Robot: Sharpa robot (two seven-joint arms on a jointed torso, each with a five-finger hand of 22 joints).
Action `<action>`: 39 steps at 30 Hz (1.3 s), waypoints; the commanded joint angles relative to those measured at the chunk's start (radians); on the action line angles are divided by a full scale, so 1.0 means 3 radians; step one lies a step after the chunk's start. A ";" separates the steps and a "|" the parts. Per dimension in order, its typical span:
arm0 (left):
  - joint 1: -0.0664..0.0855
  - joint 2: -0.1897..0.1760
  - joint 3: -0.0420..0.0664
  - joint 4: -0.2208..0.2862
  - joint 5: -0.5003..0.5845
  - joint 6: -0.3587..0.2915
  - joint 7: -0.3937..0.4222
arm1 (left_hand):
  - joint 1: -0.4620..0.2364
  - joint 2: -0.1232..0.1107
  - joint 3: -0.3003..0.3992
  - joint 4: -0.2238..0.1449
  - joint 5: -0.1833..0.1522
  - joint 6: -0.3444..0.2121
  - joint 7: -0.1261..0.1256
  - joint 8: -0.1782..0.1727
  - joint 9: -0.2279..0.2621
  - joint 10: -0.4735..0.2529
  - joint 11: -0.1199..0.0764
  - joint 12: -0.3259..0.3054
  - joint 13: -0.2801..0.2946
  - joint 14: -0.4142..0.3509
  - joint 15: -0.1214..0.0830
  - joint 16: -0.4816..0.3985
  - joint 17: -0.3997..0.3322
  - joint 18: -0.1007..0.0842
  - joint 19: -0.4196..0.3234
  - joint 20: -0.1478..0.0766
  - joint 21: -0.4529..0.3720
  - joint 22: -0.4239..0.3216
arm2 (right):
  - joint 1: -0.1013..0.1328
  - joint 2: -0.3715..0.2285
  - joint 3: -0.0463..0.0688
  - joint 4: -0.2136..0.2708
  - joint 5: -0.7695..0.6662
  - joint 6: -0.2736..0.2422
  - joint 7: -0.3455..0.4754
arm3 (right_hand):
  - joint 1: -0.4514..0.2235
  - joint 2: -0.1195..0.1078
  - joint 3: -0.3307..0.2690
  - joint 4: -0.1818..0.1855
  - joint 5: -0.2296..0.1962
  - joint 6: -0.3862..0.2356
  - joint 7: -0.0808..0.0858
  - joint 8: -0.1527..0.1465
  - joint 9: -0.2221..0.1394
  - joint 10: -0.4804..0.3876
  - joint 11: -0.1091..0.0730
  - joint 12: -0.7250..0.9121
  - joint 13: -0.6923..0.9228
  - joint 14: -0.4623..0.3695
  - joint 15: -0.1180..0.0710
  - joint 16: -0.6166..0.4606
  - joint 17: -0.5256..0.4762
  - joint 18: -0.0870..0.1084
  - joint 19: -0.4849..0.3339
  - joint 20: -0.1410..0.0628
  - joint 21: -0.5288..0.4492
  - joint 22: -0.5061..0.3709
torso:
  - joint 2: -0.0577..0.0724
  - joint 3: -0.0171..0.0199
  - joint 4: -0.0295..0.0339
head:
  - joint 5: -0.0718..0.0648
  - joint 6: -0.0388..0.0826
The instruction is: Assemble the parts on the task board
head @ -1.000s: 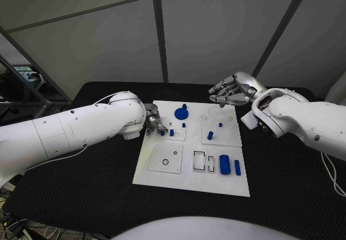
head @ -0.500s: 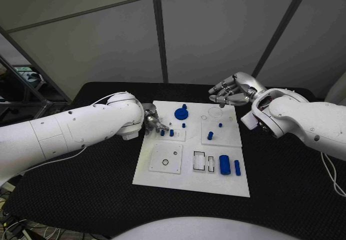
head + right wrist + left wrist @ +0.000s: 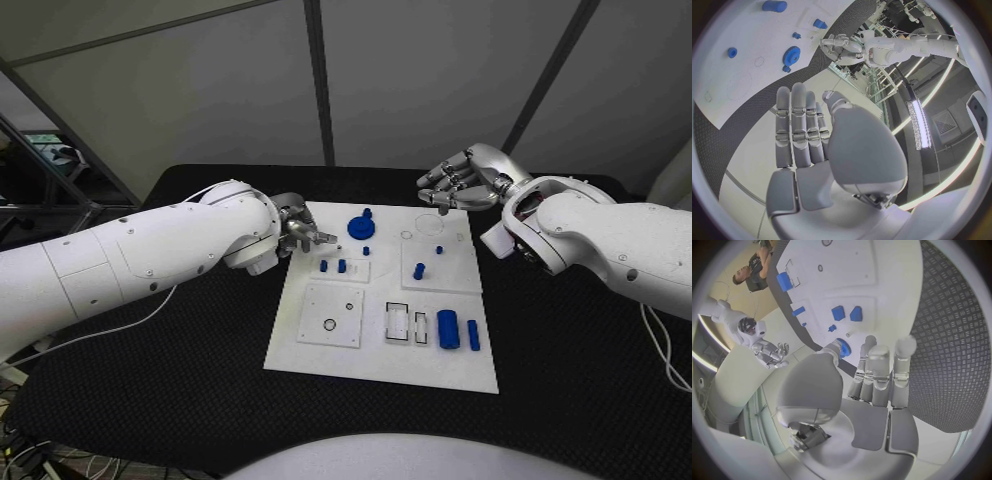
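Robot hand on the left (image 3: 299, 231) hovers empty, fingers apart, at the white rectangular task board's (image 3: 378, 352) far-left edge; right robot hand (image 3: 464, 180) likewise. Small blue plastic parts (image 3: 450, 329) sit on the board, black surface (image 3: 577, 340) beneath.

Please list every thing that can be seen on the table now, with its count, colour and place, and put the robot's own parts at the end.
task board: one, white, middle of the black table.
table: one, black, under the board.
gear: one, blue, far part of the board.
small parts: several, blue, upright on the board's middle squares.
long parts: two, blue, side by side near the board's right edge.
left robot hand: one, silver, at the board's far left edge, holding nothing.
right robot hand: one, silver, above the board's far right corner, holding nothing.
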 commanded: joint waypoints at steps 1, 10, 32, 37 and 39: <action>0.0007 0.0031 0.0004 0.0025 0.0148 -0.0416 0.0778 | 0.0327 -0.0011 0.0044 -0.0132 0.0007 -0.0095 0.0041 -0.0084 -0.0122 -0.0260 0.0067 -0.0165 -0.0116 -0.0443 0.0078 -0.0595 -0.0368 0.0144 -0.0268 0.0050 -0.0390 -0.0256 | 0.0006 0.0000 0.0002 0.0001 0.0001 0.0000 0.0020 | -0.0025 -0.0008 0.0002 0.0019 0.0009 -0.0027 0.0002 0.0005 0.0000 -0.0021 -0.0004 0.0011 0.0004 -0.0016 0.0007 0.0010 0.0005 0.0034 -0.0016 0.0003 -0.0015 0.0002 | 0.0002 0.0002 0.0000 | -0.0012 0.0009; 0.0009 0.0187 -0.0077 -0.0008 -0.0619 -0.0567 0.1493 | 0.0824 -0.0140 0.0207 -0.0352 0.0011 0.0064 0.0019 -0.0280 -0.0598 -0.0207 0.0051 -0.0422 -0.0522 -0.0260 0.0055 0.0256 -0.0104 0.0167 -0.0106 0.0068 -0.0490 -0.0338 | 0.0006 0.0009 0.0002 -0.0001 0.0001 0.0002 0.0024 | -0.0013 -0.0009 0.0012 0.0011 0.0012 -0.0029 -0.0001 0.0006 0.0000 -0.0026 -0.0008 0.0013 0.0005 -0.0018 0.0005 0.0009 0.0007 0.0035 -0.0015 0.0003 -0.0018 0.0001 | 0.0005 0.0000 -0.0009 | -0.0045 0.0025; 0.0018 0.0631 -0.0243 -0.0495 -0.1545 -0.0082 0.1365 | 0.0819 -0.0211 0.0350 -0.0374 0.0018 0.0397 -0.0065 -0.0498 -0.1135 -0.0048 0.0002 -0.0915 -0.1136 0.0362 -0.0029 0.1751 0.0647 -0.0136 0.0979 -0.0030 0.1227 0.0985 | 0.0006 0.0020 0.0002 0.0022 0.0001 0.0009 0.0018 | 0.0001 -0.0009 0.0022 0.0001 0.0015 -0.0029 -0.0002 0.0008 0.0001 -0.0029 -0.0009 0.0015 0.0006 -0.0019 0.0003 0.0008 0.0008 0.0036 -0.0015 0.0002 -0.0020 0.0001 | 0.0005 -0.0003 -0.0001 | -0.0077 0.0017; 0.0018 0.0677 -0.0246 -0.0551 -0.1564 -0.0028 0.1341 | 0.0820 -0.0206 0.0379 -0.0383 0.0017 0.0440 -0.0075 -0.0504 -0.1157 0.0002 -0.0008 -0.0950 -0.1175 0.0362 -0.0040 0.1764 0.0634 -0.0147 0.1016 -0.0040 0.1285 0.1031 | 0.0006 0.0021 0.0002 0.0024 0.0001 0.0010 0.0018 | 0.0001 -0.0009 0.0022 0.0001 0.0015 -0.0029 -0.0002 0.0008 0.0001 -0.0029 -0.0009 0.0015 0.0006 -0.0019 0.0003 0.0008 0.0008 0.0036 -0.0015 0.0002 -0.0020 0.0001 | 0.0006 0.0000 -0.0007 | -0.0080 0.0010; 0.0018 0.0692 -0.0246 -0.0565 -0.1567 0.0007 0.1334 | 0.0816 -0.0208 0.0382 -0.0383 0.0017 0.0445 -0.0078 -0.0508 -0.1163 0.0008 -0.0009 -0.0961 -0.1185 0.0362 -0.0043 0.1766 0.0631 -0.0146 0.1018 -0.0042 0.1282 0.1029 | 0.0006 0.0021 0.0002 0.0025 0.0001 0.0011 0.0017 | 0.0001 -0.0009 0.0022 0.0001 0.0015 -0.0029 -0.0002 0.0008 0.0001 -0.0029 -0.0009 0.0015 0.0006 -0.0019 0.0003 0.0008 0.0008 0.0036 -0.0015 0.0002 -0.0020 0.0001 | 0.0002 0.0002 -0.0002 | -0.0086 0.0007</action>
